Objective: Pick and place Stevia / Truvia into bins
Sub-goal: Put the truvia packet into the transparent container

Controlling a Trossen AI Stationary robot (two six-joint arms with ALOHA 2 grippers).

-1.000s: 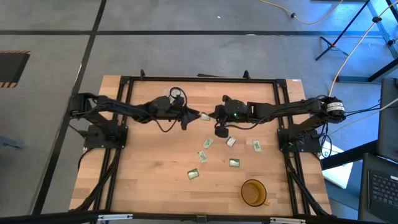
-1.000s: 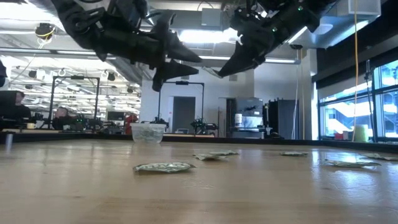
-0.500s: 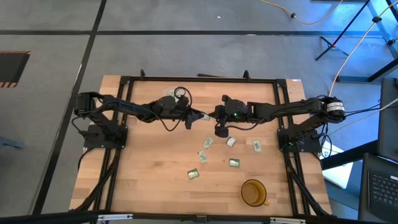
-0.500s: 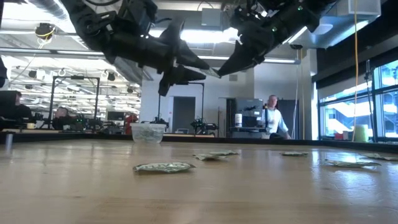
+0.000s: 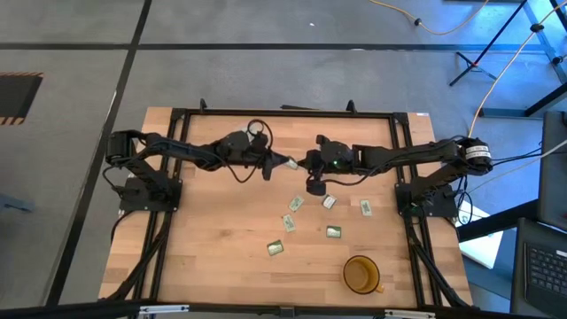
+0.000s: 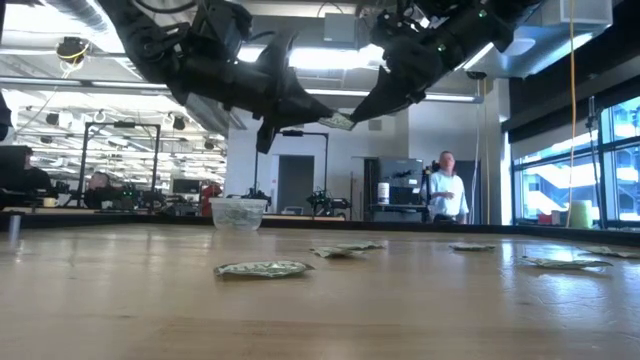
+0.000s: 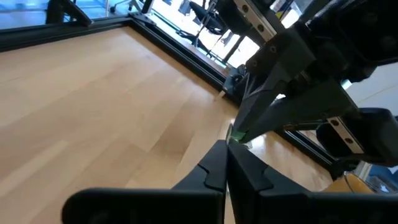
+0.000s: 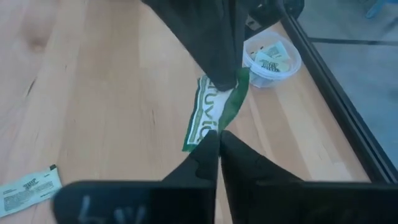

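Since both pincers pinch one Truvia sachet (image 8: 214, 112) in mid-air above the desk (image 5: 221, 248), we're mid-handoff: right pincer (image 5: 299, 164) clamped, left pincer (image 5: 276, 163) closed on it. Next we'd release right and swing toward the cup (image 8: 272, 59) at ten o'clock

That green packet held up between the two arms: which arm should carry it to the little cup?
Left. Both the left gripper and right gripper pinch the packet, but the cup sits beside the left arm.

Grey floor (image 5: 80, 53) with dark seams, bright ceiling lights (image 6: 330, 58), tall windows (image 6: 560, 185), person standing (image 6: 447, 195)
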